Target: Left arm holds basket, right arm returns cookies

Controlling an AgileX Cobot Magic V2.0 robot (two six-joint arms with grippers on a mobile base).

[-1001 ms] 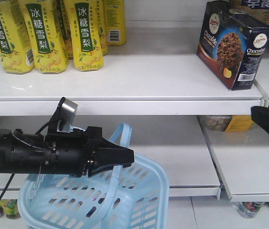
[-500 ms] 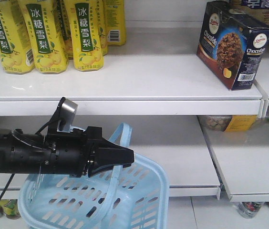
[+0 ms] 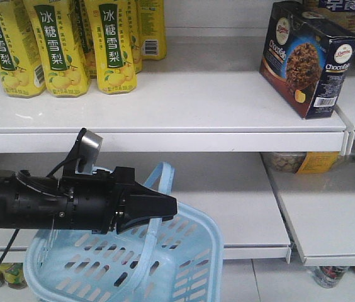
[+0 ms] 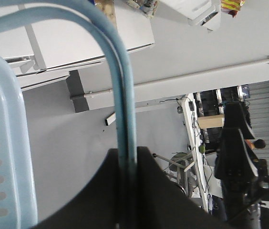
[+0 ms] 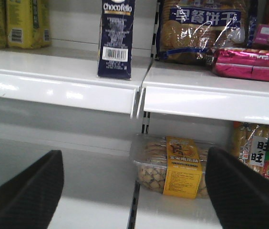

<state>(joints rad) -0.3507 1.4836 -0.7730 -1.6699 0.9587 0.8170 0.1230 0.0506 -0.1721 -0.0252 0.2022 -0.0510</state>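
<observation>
left gripper: clamped on basket handles, lower left of frame | right gripper: jaws wide apart, holding nothing | cookies: upright on upper shelf, upper right

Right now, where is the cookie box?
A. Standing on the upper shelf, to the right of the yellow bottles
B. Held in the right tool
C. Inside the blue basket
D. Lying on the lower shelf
A. The cookie box stands on the upper shelf, right of the yellow bottles; the basket shows nothing inside, and the right tool is open with nothing between its fingers.
</observation>
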